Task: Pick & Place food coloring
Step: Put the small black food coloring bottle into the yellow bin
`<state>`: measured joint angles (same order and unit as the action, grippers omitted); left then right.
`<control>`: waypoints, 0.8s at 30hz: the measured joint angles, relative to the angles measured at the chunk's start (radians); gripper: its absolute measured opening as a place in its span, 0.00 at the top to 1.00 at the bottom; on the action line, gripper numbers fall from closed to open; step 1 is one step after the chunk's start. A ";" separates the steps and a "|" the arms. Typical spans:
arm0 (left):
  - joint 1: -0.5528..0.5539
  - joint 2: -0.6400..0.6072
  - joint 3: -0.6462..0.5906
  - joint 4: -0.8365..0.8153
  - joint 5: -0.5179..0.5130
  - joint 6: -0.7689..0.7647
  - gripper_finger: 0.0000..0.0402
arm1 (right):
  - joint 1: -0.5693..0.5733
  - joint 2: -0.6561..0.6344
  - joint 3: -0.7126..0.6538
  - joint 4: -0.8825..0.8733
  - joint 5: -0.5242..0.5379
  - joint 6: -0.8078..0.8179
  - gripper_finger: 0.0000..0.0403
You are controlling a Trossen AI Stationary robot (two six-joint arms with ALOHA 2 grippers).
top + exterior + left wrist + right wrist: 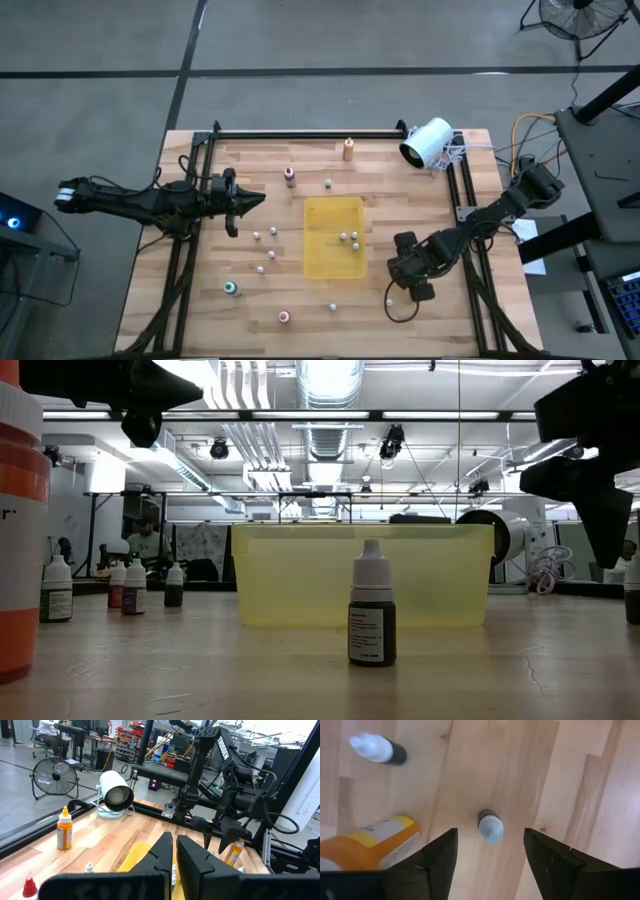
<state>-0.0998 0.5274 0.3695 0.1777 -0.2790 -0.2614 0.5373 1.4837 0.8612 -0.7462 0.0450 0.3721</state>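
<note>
The food coloring bottles stand scattered on the wooden table (200, 300), and a few stand in the yellow tray (335, 238). My right gripper (490, 834) points down near the table's right side, open. One finger stands on either side of a small white-capped bottle (490, 826) that stands upright on the wood below, untouched. In the high view this gripper (412, 285) hides that bottle. My left gripper (238, 203) waits shut and level above the table's left part, holding nothing; the left wrist view shows its fingers (174, 852) together.
An orange bottle (370, 842) and another small dark bottle (377, 749) stand close beside the right gripper. A white cylinder device (428, 142) lies at the far right corner. A black frame (300, 133) runs along the far edge and both sides.
</note>
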 joint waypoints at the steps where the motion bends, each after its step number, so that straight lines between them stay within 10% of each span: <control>1: 0.000 0.000 0.000 0.000 0.000 0.000 1.00 | 0.000 -0.002 0.004 -0.003 -0.001 0.001 0.46; 24: 0.000 0.000 0.000 -0.001 0.000 0.000 1.00 | -0.054 -0.082 0.061 -0.140 -0.079 0.129 0.46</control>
<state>-0.1001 0.5274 0.3695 0.1769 -0.2788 -0.2615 0.4830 1.4013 0.9223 -0.8865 -0.0342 0.5006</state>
